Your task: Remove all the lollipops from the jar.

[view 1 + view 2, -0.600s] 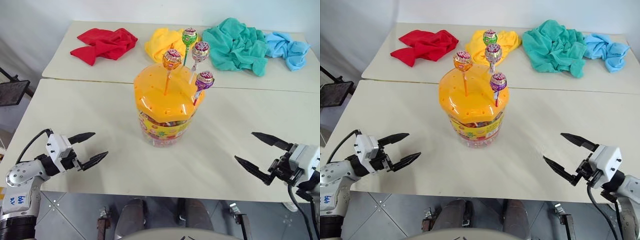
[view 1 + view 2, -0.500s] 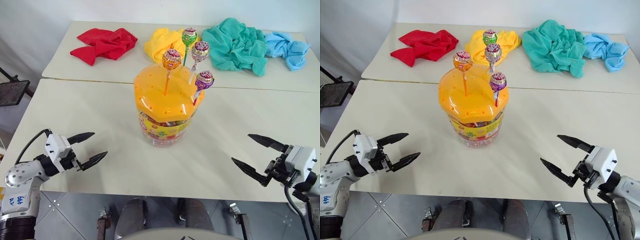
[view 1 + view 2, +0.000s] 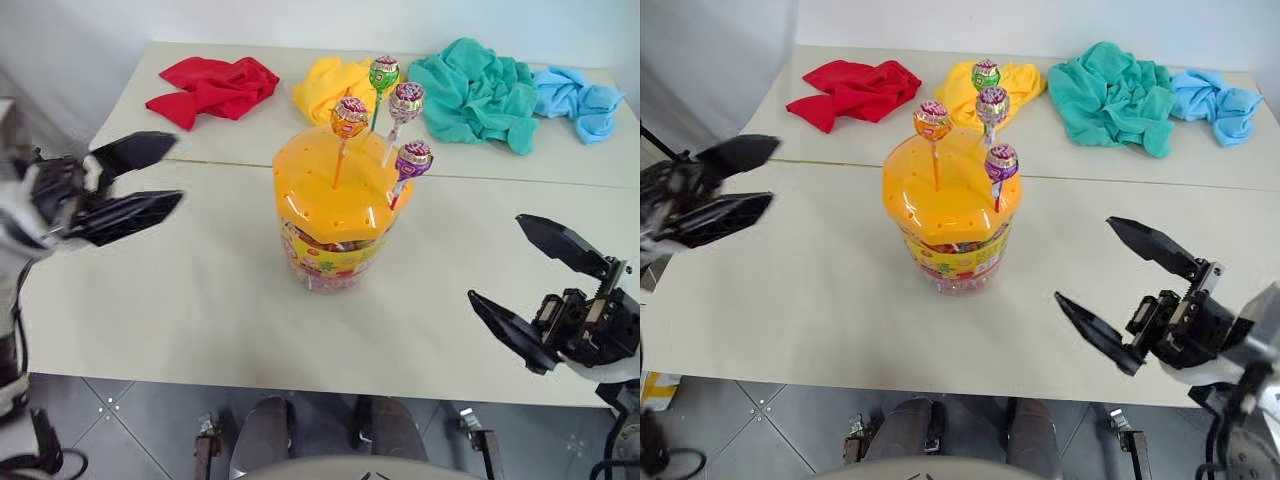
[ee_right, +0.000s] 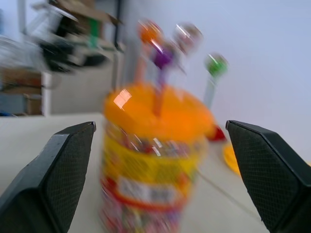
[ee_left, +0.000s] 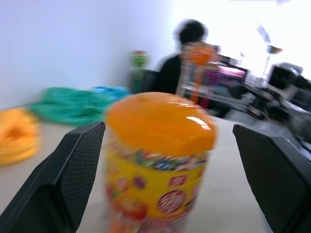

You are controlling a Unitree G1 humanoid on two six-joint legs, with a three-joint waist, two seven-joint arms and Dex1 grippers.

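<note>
We square up on the jar, jaws spread and empty

The jar (image 3: 335, 222) stands mid-table (image 3: 200, 290) between our two arms, its orange domed lid holding all four lollipops upright by their sticks: orange (image 3: 348, 117), green (image 3: 383, 73), pink-purple (image 3: 406, 101) and purple (image 3: 413, 159). We judge nothing has been pulled yet. Our left gripper (image 3: 130, 185) hangs raised well off to the jar's left, fingers parted wide and gripping nothing; our right gripper (image 3: 535, 290) sits low near the table's front edge, likewise splayed and empty. Both wrist views look straight at the jar between the fingers, so we read this as lining up for a steady hold and a pluck. Red, yellow, teal and blue cloths (image 3: 470, 85) lie along the far table
</note>
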